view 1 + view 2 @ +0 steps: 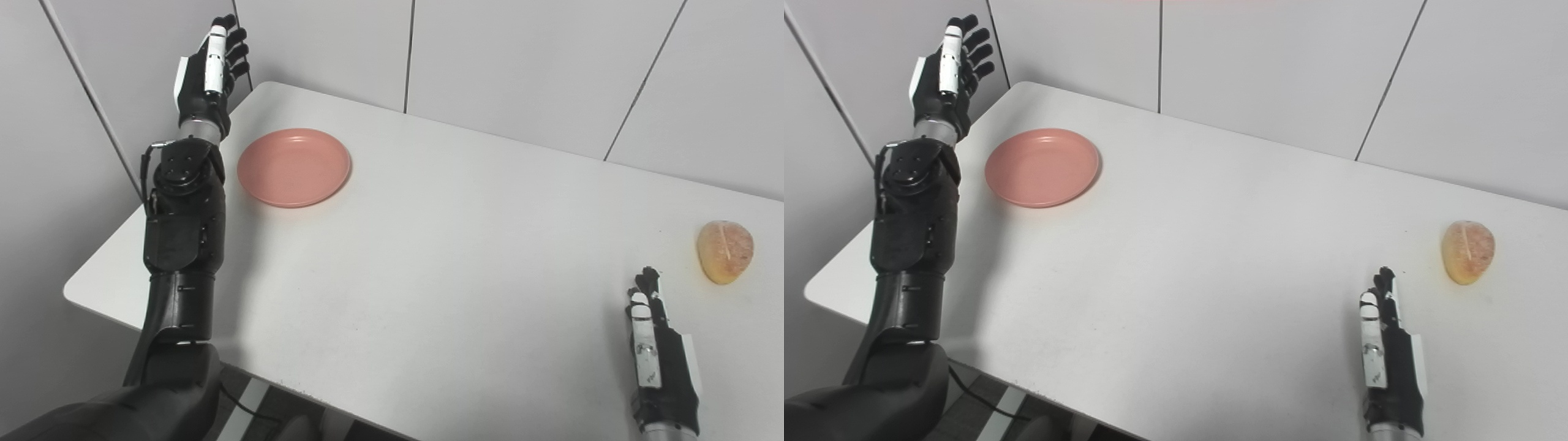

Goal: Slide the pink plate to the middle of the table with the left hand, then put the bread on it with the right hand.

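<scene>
The pink plate [293,166] lies flat near the far left corner of the counter [429,257] — not yet slid to the middle. The bread [724,250], well apart at the right, points its narrow end toward the near edge — untouched. Left robot hand [211,67] hovers beside the plate, fingers apart, empty; right robot hand [655,349] rests open near the bread.

Plate [293,166] far left on table [441,257] — bread [725,251] right

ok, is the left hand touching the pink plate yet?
No. The left hand is raised, open, beyond the table's far-left edge, clear of the pink plate.
</scene>
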